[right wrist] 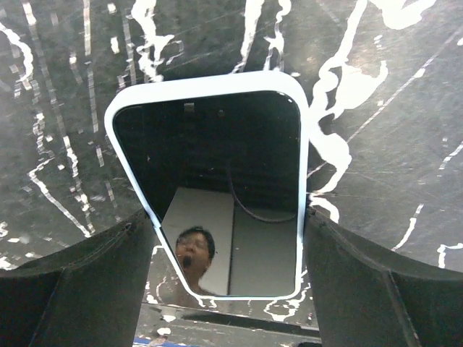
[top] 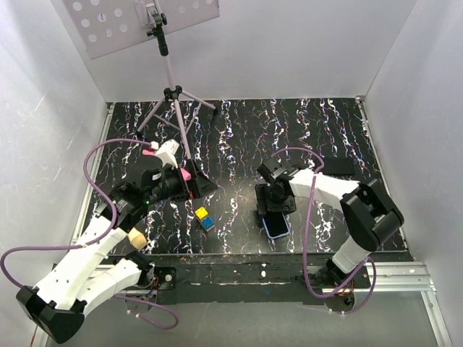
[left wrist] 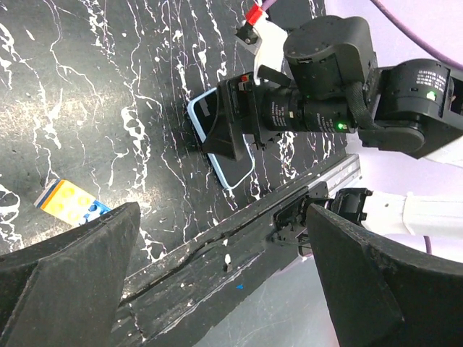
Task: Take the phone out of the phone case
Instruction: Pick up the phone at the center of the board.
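**Phone in its case, right hand astride it**

We're looking at the phone [right wrist: 210, 159] lying flat and screen up on the table [top: 239, 137], close to the near edge and right of centre. It sits inside the phone case [right wrist: 217, 81], whose pale blue rim runs all round the glass.

The right hand [right wrist: 228, 217] is down over it. Its two fingers [right wrist: 72, 289] are set a case-width apart, one hard against each long side at the near half of the phone. Whether they're squeezing or only touching, we cannot tell. From above, that hand hides the far end of the phone.

Over on the left, the left hand [left wrist: 224, 210] hangs above the table with its fingers spread wide and nothing between them, aimed across at the phone.

Between the two hands lie two small blocks [top: 203, 218], one yellow and one blue, touching each other. They're left of the phone and apart from it.

A flat black slab [top: 338, 166] lies beyond the right arm.

At the far left stands a tripod [top: 173, 94] carrying a perforated board [top: 137, 22], well away from the phone.
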`<action>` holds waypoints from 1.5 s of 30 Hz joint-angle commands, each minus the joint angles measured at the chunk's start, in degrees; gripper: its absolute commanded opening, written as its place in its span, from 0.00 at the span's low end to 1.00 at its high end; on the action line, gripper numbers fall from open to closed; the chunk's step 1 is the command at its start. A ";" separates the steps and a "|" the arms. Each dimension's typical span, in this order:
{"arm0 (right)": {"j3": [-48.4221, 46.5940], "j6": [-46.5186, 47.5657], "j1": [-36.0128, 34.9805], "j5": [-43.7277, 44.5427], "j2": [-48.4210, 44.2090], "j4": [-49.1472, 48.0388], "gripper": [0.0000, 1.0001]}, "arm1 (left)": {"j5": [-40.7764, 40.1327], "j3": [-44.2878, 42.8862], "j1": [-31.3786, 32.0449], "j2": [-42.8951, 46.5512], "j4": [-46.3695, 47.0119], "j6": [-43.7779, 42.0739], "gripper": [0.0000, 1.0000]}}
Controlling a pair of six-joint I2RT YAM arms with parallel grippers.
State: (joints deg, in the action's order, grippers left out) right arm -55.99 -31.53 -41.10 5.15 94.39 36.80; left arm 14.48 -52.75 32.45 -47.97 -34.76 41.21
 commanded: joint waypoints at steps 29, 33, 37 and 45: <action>3.78 -39.13 1.65 -31.52 -18.54 -38.18 0.01 | -1.30 10.03 4.29 2.61 10.68 1.85 0.76; 1.85 -40.36 -1.08 -28.62 -17.57 -37.33 0.01 | -1.56 11.53 5.52 4.46 11.12 0.63 0.87; 0.18 -41.77 -3.45 -25.81 -17.75 -36.88 0.01 | -0.68 11.79 5.78 3.85 9.72 -0.08 0.88; -1.84 -44.93 -8.38 -25.18 -16.87 -38.03 0.01 | -2.87 14.17 7.63 5.60 9.19 -1.04 0.74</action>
State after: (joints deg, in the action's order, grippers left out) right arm -53.58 -73.28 -47.37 -19.94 77.62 4.14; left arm 12.91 -39.00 39.55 -43.66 -25.02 42.11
